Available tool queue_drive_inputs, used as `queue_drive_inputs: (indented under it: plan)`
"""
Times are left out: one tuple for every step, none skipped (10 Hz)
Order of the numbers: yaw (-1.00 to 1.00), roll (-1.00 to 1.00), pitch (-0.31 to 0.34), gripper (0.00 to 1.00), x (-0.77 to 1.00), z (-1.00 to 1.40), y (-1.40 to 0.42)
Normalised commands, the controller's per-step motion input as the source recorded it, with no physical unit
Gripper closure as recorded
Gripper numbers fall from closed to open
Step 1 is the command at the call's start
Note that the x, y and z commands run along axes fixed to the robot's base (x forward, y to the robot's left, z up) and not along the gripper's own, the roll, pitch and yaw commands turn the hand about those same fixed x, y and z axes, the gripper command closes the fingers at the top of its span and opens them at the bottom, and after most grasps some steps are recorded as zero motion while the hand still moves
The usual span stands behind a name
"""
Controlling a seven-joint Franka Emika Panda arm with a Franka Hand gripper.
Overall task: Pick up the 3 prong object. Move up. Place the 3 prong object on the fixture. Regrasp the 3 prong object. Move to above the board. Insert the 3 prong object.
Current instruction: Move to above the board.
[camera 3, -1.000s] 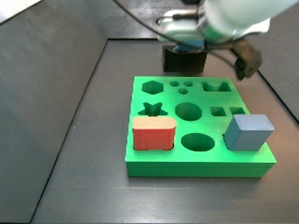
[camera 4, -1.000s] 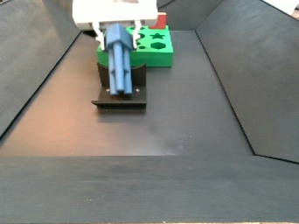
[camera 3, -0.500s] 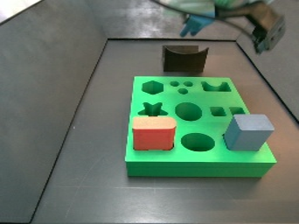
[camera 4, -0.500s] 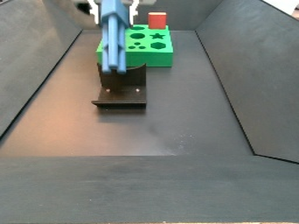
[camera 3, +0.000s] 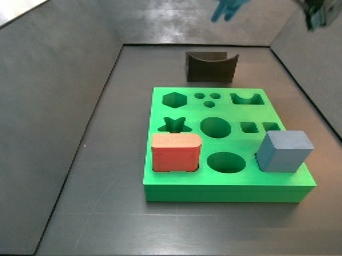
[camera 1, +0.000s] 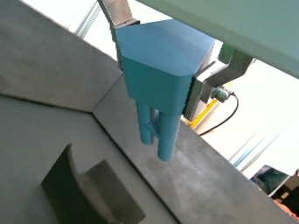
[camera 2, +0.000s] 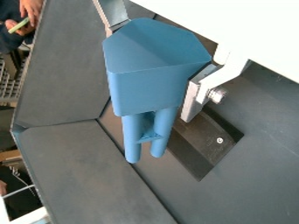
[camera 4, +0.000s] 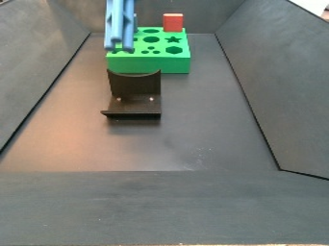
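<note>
The gripper (camera 1: 163, 59) is shut on the steel-blue 3 prong object (camera 1: 158, 83), its silver fingers (camera 2: 193, 90) pressing the wide head while the prongs hang down; both wrist views show this (camera 2: 149, 66). The object hangs high in the air. In both side views only its lower part shows at the top edge (camera 3: 227, 10) (camera 4: 118, 27), and the gripper body is cut off. The dark fixture (camera 3: 210, 67) stands empty far below, behind the green board (camera 3: 187, 187). It also shows in the other side view (camera 4: 134, 96) and a wrist view (camera 1: 87, 188).
A red rounded block (camera 3: 175, 153) and a pale blue cube (camera 3: 283, 150) sit in the board's front cutouts. The board (camera 4: 167, 61) and red block (camera 4: 174, 21) also show in a side view. Dark sloping walls enclose the floor.
The gripper has risen straight up from the fixture with the 3 prong object in it. It has left the top of both side views.
</note>
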Motion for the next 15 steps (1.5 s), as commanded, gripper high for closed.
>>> queue_drive_inputs:
  plan:
    - [0.0,-0.05,0.127,1.0,-0.05,1.0,-0.03]
    - [0.02,-0.04,0.131,1.0,-0.05,1.0,-0.03]
    - [0.05,-0.04,0.133,1.0,-0.03,0.9,-0.03]
    - [0.06,-0.04,0.129,1.0,-0.01,0.74,-0.02]
    - [0.08,-0.03,0.127,1.0,0.0,0.53,-0.02]
    - [0.09,-0.03,0.125,1.0,0.0,0.42,-0.02]
    - [0.1,-0.03,0.117,1.0,0.01,0.21,-0.02]
    - [-0.13,-1.0,0.035,1.0,-0.82,0.25,-1.0]
    - [-0.13,-1.0,0.021,1.0,-0.83,0.26,-1.0]
    - [-0.12,-1.0,0.008,1.0,-0.88,0.27,-1.0]
    - [-0.12,-1.0,-0.009,1.0,-0.98,0.25,-1.0]
    - [-0.12,-1.0,-0.02,1.0,-1.0,0.26,-0.95]
    - [-0.12,-1.0,-0.027,1.0,-0.98,0.25,-0.85]
    - [-0.12,-1.0,-0.035,1.0,-0.73,0.17,-0.55]
    - [-0.11,-1.0,-0.045,1.0,-0.49,0.11,-0.29]
